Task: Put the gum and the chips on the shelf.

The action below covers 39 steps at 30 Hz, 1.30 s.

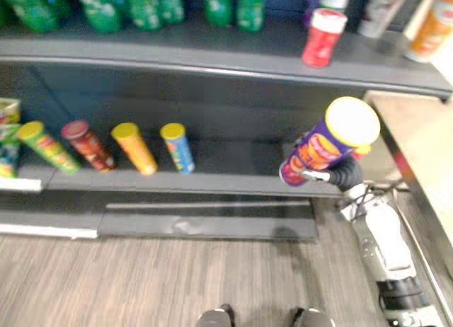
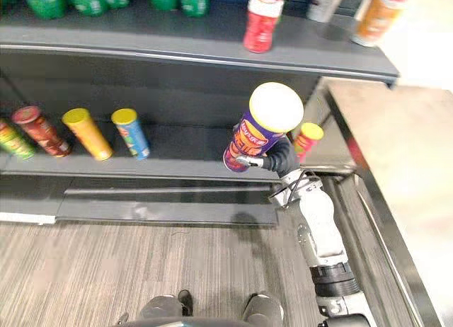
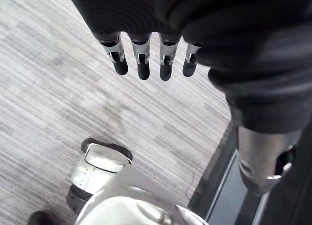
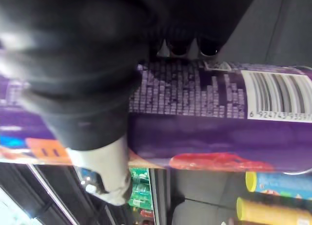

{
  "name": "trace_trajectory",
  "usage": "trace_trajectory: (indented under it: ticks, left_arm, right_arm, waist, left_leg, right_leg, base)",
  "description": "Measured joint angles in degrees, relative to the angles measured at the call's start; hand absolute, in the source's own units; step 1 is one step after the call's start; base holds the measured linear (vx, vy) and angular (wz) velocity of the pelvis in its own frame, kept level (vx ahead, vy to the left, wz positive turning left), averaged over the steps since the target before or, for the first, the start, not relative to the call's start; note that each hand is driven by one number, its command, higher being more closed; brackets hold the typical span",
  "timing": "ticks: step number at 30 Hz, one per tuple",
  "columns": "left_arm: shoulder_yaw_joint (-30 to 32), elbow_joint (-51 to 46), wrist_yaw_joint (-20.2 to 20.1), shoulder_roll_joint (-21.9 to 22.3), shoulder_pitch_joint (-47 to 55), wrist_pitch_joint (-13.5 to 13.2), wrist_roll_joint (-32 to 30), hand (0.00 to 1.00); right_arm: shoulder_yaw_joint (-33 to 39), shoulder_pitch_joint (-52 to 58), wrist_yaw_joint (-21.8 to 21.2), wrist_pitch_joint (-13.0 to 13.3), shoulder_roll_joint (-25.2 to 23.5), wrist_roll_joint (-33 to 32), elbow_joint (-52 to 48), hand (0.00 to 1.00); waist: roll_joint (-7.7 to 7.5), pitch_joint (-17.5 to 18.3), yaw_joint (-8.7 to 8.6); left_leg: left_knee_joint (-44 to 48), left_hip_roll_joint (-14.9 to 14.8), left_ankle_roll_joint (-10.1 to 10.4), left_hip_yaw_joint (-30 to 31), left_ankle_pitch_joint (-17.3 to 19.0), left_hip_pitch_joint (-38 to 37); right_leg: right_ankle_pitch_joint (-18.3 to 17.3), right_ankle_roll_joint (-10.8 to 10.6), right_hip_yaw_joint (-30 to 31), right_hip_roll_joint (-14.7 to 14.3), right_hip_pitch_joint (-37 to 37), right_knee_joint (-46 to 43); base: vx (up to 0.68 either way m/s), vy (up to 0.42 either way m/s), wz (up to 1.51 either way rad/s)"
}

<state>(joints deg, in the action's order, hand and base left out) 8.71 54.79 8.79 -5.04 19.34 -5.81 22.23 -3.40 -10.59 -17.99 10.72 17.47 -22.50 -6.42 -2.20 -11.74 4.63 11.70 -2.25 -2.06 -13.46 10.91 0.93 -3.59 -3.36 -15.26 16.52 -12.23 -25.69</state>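
- Left eye view: the chips can, purple and orange with a pale lid, is tilted with its lid up, over the front edge of the lower shelf board near that board's right end. I cannot tell whether its base touches the board. The right hand is wrapped round the can's lower part. Along the left half of the same board is a row of leaning cans: a green can, a dark red can, an orange can and a blue can. On the upper shelf board, green bottles line the back. A red canister with a white lid stands near the right end.
- Right eye view: a small red can with a yellow lid is on the lower board's right end, just behind the held can and the hand.
- Left wrist view: the left hand hangs over the grey striped floor, its fingers straight and holding nothing.
- Right wrist view: the fingers curl over one side of the purple can and the thumb is at the other, so the grip is closed on it. The can's barcode panel faces the camera.
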Motion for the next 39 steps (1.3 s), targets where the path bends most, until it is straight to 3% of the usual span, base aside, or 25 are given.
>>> trace_trajectory:
  ticks: [2,3,4,5,7,10,13,19,22,25,28,30,32,34,37,38,39]
  left_arm:
    - [-0.6,0.0,0.0,-0.2,0.0,0.2,0.0,0.00]
    - [-1.5,-0.1,0.0,-1.1,-0.1,0.3,0.0,0.00]
    - [-1.9,-0.1,-0.1,-1.7,-0.1,0.3,-0.1,0.00]
    - [-2.0,0.0,-0.1,-1.9,-0.5,0.7,-0.1,0.00]
    - [-2.1,0.1,-0.2,-1.0,-0.5,1.1,-0.2,0.00]
    - [-1.5,1.3,-0.3,-0.6,-0.5,0.9,-0.7,0.00]
    - [-1.5,1.8,-0.5,-0.6,-0.7,0.7,-0.9,0.00]
    - [-1.5,1.9,-1.3,-0.5,-1.2,-1.2,-0.5,0.00]
    - [-0.9,2.2,-2.0,-0.4,-2.2,-1.3,0.6,0.00]
    - [-0.9,2.2,-2.5,0.5,-2.5,-1.1,4.5,0.00]
    - [-1.0,2.2,-3.4,0.3,-2.7,-1.1,4.8,0.00]
    - [-1.1,2.3,-4.6,0.4,-2.8,-1.0,4.5,0.00]
    - [-1.3,2.4,-4.9,0.3,-2.5,-1.0,4.4,0.00]
    - [-1.9,2.5,-4.9,0.4,-1.5,-0.6,4.3,0.00]
    - [-4.0,3.7,-5.4,0.3,-1.0,0.2,4.3,0.00]
    - [-4.0,4.2,-5.6,-1.8,-1.5,0.3,4.3,0.00]
    - [-4.1,4.3,-5.6,-2.2,-1.8,0.4,4.3,0.00]
  right_arm:
    - [0.0,0.6,0.2,0.0,-0.4,0.0,0.0,1.00]
    - [0.1,2.2,0.3,0.1,-0.5,0.0,-0.1,1.00]
    - [0.1,3.0,0.4,0.1,-0.5,0.0,-0.1,1.00]
    - [0.1,3.6,0.3,0.1,-0.4,-0.1,0.0,1.00]
    - [0.1,3.1,0.3,0.5,-0.4,-0.1,0.0,1.00]
    - [0.9,3.5,1.4,0.6,-0.3,-1.0,0.0,1.00]
    - [0.8,4.0,1.6,1.3,-0.2,-2.2,-0.4,1.00]
    - [0.9,7.3,2.0,1.3,-0.2,-2.8,-2.1,1.00]
    - [0.8,9.0,1.1,1.3,-0.3,-2.8,-2.8,1.00]
    - [0.8,9.8,0.0,1.3,-0.3,-2.7,-2.9,1.00]
    - [1.1,9.9,0.2,1.4,-0.4,-2.5,-3.3,1.00]
    - [1.2,9.8,0.6,1.5,-0.4,-2.4,-3.3,1.00]
    - [1.1,9.8,1.4,1.5,-0.3,-2.3,-3.3,1.00]
    - [0.3,9.8,1.5,1.9,0.3,-2.3,-3.3,1.00]
    - [0.9,9.9,1.6,2.7,1.8,-2.2,-3.3,1.00]
    - [0.7,10.8,2.1,3.0,0.4,-1.8,-3.1,1.00]
    - [0.8,11.1,2.1,3.4,-0.1,-1.2,-3.1,1.00]
  waist:
    - [-0.19,0.1,0.00]
    - [-0.34,0.2,-0.66]
    - [-1.45,0.6,-1.32]
    - [-0.99,0.6,-1.22]
    - [-0.02,0.4,-0.92]
    - [0.50,0.4,-1.80]
    - [0.59,0.6,-2.90]
    - [1.24,0.8,-3.32]
    - [1.82,0.9,-3.69]
    - [2.45,0.6,-3.69]
    - [1.71,0.4,-4.64]
    - [1.89,0.5,-4.72]
    - [1.87,0.5,-4.83]
    - [2.30,0.6,-4.91]
    - [3.96,1.2,-5.76]
    - [1.40,1.7,-5.82]
    - [0.10,1.7,-5.80]
  left_leg:
    - [1.0,0.1,0.3,0.8,0.5,0.1]
    - [3.3,0.4,1.2,2.5,1.2,1.0]
    - [4.2,0.7,1.9,3.3,1.7,1.4]
    - [5.3,-0.2,2.7,3.3,2.3,1.8]
    - [5.2,-1.9,3.5,3.0,2.7,2.0]
    - [2.3,-3.8,5.1,2.9,2.1,-0.1]
    - [0.0,-4.5,6.0,3.0,1.3,-0.6]
    - [-5.1,-5.1,6.9,2.7,-1.2,-2.0]
    - [0.9,-6.6,7.1,2.6,0.3,0.0]
    - [14.9,-7.5,7.1,2.7,-0.7,4.6]
    - [15.9,-5.8,6.1,2.9,-3.5,5.2]
    - [12.0,-7.1,7.1,3.7,-1.7,5.2]
    - [7.8,-7.9,8.0,6.2,-2.2,5.6]
    - [2.0,-9.4,10.5,6.6,-4.3,5.2]
    - [-2.9,-9.1,10.5,6.5,-8.1,3.8]
    - [-2.6,-6.6,10.5,4.0,-6.8,2.9]
    - [-2.3,-5.4,9.6,3.0,-6.3,3.0]
  right_leg:
    - [0.5,-0.7,2.1,-1.2,-0.1,1.9]
    - [1.7,-2.5,5.0,-2.6,0.3,5.8]
    - [3.5,-2.8,4.7,-2.6,1.3,8.1]
    - [2.4,-3.2,4.2,-3.4,2.6,9.7]
    - [2.3,-2.8,4.3,-5.4,2.9,11.7]
    - [1.8,-2.1,3.9,-7.7,4.8,13.7]
    - [1.7,-1.6,3.3,-8.7,5.5,15.4]
    - [1.3,-0.5,2.7,-10.0,5.4,16.5]
    - [-1.3,0.2,2.7,-10.7,5.4,15.5]
    - [-2.6,0.4,3.2,-9.8,6.7,12.7]
    - [-3.9,0.8,3.6,-6.7,7.8,12.4]
    - [-4.9,0.9,4.9,-6.0,8.0,12.3]
    - [-5.3,0.2,5.6,-5.1,8.7,12.1]
    - [-6.0,-1.4,7.3,-4.9,8.6,11.0]
    - [-6.5,-4.6,10.2,-5.5,8.3,10.3]
    - [-6.3,-5.7,12.3,-2.9,8.0,10.6]
    - [-5.7,-6.7,12.9,-2.0,7.8,11.2]
  base:
    - [0.13,-0.056,0.58]
    - [0.13,-0.096,0.81]
    - [0.20,-0.179,0.90]
    - [0.16,-0.164,0.39]
    - [0.13,-0.174,-0.16]
    - [0.07,-0.146,-0.12]
    - [0.00,-0.095,0.02]
    - [0.04,-0.063,0.02]
    - [0.09,-0.043,0.04]
    - [0.07,-0.064,-0.05]
    - [0.07,-0.004,0.05]
    - [0.03,0.017,-0.03]
    - [0.06,0.109,-0.19]
    - [0.08,0.245,-0.46]
    - [0.09,0.371,-0.57]
    - [0.13,0.448,-0.57]
    - [0.08,0.266,-0.47]
